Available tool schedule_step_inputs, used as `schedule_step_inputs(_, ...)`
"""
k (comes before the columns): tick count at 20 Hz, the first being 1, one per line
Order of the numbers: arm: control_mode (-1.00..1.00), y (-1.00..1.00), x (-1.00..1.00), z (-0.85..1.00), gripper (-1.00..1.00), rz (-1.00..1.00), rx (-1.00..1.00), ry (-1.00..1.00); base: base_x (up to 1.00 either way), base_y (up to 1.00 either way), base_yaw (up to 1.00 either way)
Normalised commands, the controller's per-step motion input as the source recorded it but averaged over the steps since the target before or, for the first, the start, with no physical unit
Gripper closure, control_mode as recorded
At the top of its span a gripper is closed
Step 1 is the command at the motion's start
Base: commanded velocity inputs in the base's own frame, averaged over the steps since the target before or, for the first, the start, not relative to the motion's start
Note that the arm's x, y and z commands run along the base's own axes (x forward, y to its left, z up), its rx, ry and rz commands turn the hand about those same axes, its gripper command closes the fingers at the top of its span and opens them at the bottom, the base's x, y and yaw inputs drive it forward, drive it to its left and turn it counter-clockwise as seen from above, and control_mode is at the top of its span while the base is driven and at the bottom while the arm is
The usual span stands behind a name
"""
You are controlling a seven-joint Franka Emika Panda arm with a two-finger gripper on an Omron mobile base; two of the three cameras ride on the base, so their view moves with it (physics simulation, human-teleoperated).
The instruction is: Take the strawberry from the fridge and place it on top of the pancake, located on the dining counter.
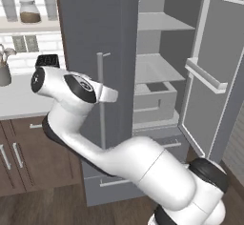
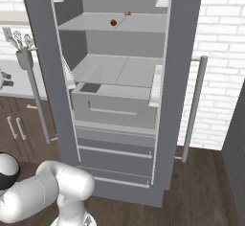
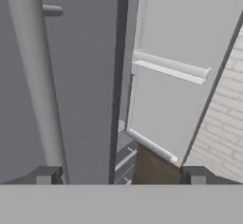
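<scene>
The gripper is hanging with its jaws wide apart and holding nothing, just beside the long handle of the open left fridge door. The strawberry is sitting well above it on an upper shelf, near a small tan lump. From the left base view, the open left door is hiding that berry.

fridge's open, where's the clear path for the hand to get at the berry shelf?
Bare room: the pale grey upper shelf right of the tiny red strawberry, and the middle shelf above the grey box drawer. Crowded: the small tan-orange lump behind the berry, and the door bins at both sides.
</scene>
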Motion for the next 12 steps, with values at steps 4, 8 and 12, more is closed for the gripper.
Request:
schedule_step_inputs(4, -1.00, -0.71, -0.75, 0.22, -1.00, 0.03, 0.37, 0.00, 0.00, 0.00, 0.00)
schedule_step_inputs(8, -1.00, -0.69, -0.21, 0.33, -1.00, 0.03, 0.52, 0.00, 0.00, 0.00, 0.00)
schedule_step_inputs(12, -1.00, -0.84, 0.00, 0.22, -1.00, 0.13, 0.62, 0.00, 0.00, 0.00, 0.00)
